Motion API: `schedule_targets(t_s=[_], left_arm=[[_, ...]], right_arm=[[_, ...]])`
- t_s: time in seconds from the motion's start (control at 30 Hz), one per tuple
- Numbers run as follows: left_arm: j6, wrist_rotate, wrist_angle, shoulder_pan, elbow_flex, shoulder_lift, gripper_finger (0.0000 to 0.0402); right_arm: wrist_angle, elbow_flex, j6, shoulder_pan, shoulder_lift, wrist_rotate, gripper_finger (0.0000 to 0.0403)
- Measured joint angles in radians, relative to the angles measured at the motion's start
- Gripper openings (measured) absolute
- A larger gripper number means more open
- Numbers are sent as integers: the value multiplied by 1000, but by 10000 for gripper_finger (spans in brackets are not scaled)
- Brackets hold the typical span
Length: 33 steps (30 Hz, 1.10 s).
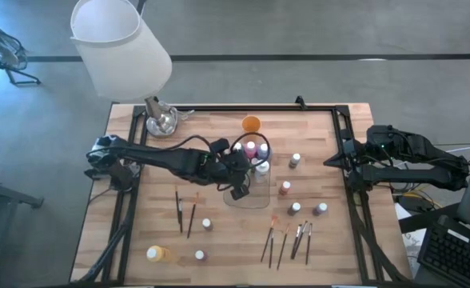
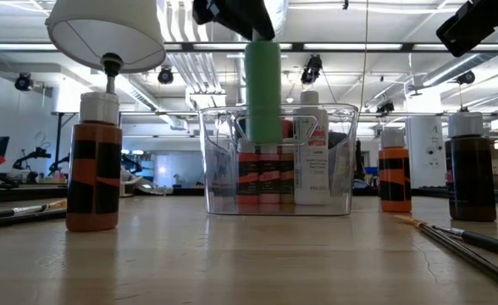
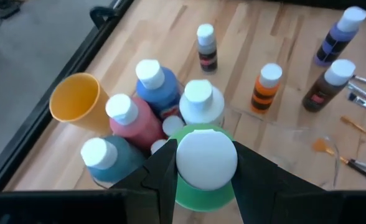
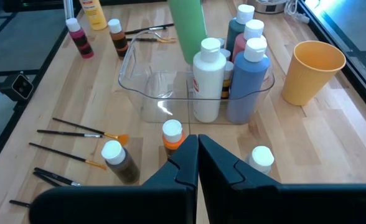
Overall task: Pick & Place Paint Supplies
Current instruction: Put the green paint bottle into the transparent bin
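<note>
In the high view the left gripper point(image 1: 241, 178) was at the centre of the frame, over the clear tray point(image 1: 247, 198), and its jaws were clenched on a green bottle point(image 2: 263, 80) with a white cap. In the low view this bottle hung upright in the upper middle of the frame, its lower end inside the tray between the walls, above the bottles that stood there. In the tray were a white bottle point(image 4: 208, 81), a blue bottle point(image 4: 248, 78), a red bottle point(image 3: 133, 118) and a teal bottle point(image 3: 105, 158). The orange cup point(image 1: 252, 123) stood just beside the tray, toward the upper centre of the high view. Several paintbrushes point(image 1: 287, 240) lay in the lower centre of the table point(image 1: 227, 248), and small bottles stood around them. The right gripper point(image 4: 197, 149) waited at the right edge of the high view, with its fingers pressed together and holding nothing
</note>
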<state>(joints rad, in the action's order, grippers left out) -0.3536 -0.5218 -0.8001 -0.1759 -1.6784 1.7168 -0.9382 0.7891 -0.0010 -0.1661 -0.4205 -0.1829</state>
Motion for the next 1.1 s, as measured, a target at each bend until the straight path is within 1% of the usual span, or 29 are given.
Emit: schedule_targets(t_s=[0.43,0.77,0.9,1.03,1.1], left_arm=[[-3,69,127,44,120,0,128],[-6,180,263,103,232,0,128],[-5,194,297,128,264,0,128],[-5,238,337,150,287,0,128],[-4,242,356,156,294,0,128]], right_arm=[[0,0,0,0,0,0,8],[0,0,0,0,0,0,8],[0,0,0,0,0,0,8],[0,0,0,0,0,0,8],[0,0,0,0,0,0,8]])
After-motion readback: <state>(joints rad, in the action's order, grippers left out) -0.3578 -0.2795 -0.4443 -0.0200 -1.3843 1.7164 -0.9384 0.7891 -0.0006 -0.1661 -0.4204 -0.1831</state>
